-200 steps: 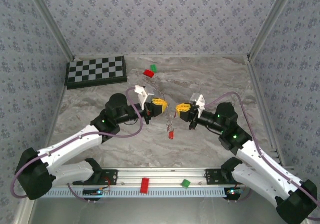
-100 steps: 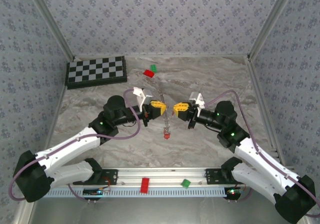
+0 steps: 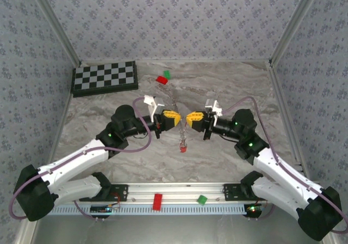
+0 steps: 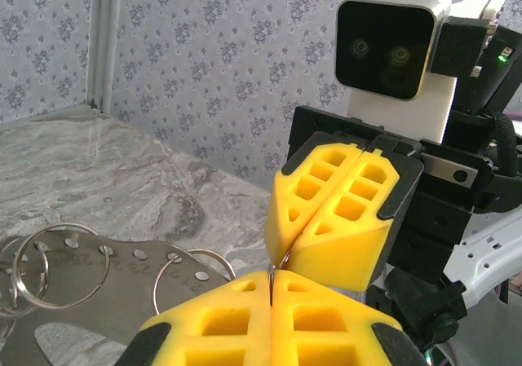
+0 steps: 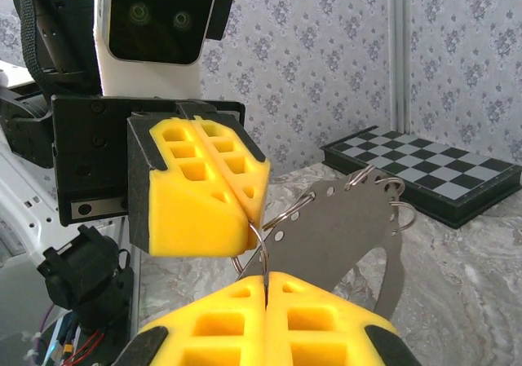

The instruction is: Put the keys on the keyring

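Left gripper (image 3: 178,117) and right gripper (image 3: 188,119) now closer, tips nearly meeting; both pinch the keyring (image 5: 342,227) wire. Key (image 3: 183,148) dangles at 6 o'clock; threading likely underway.

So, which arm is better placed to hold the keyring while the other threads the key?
Probably left: the left end effector is shut on the keyring, its grey body alongside; the right end effector, also shut, nips one ring.
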### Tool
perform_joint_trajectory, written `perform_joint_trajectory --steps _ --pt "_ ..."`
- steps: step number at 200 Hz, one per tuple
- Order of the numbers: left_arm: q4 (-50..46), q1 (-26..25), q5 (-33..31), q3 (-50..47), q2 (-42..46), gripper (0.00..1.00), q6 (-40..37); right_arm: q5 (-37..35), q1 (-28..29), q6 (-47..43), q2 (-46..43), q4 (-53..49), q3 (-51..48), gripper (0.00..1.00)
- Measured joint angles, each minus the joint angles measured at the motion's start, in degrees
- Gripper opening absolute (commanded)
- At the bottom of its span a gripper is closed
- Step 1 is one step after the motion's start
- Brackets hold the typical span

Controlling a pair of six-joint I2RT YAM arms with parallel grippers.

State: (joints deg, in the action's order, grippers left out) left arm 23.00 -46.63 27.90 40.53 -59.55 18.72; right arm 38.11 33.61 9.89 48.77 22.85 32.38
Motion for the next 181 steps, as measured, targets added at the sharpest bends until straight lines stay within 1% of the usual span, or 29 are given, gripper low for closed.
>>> perform_joint_trajectory --steps 181 --pt "0.2 0.0 1.3 0.0 -0.3 0.0 0.0 1.4 0.2 1.3 1.2 1.4 0.0 0.0"
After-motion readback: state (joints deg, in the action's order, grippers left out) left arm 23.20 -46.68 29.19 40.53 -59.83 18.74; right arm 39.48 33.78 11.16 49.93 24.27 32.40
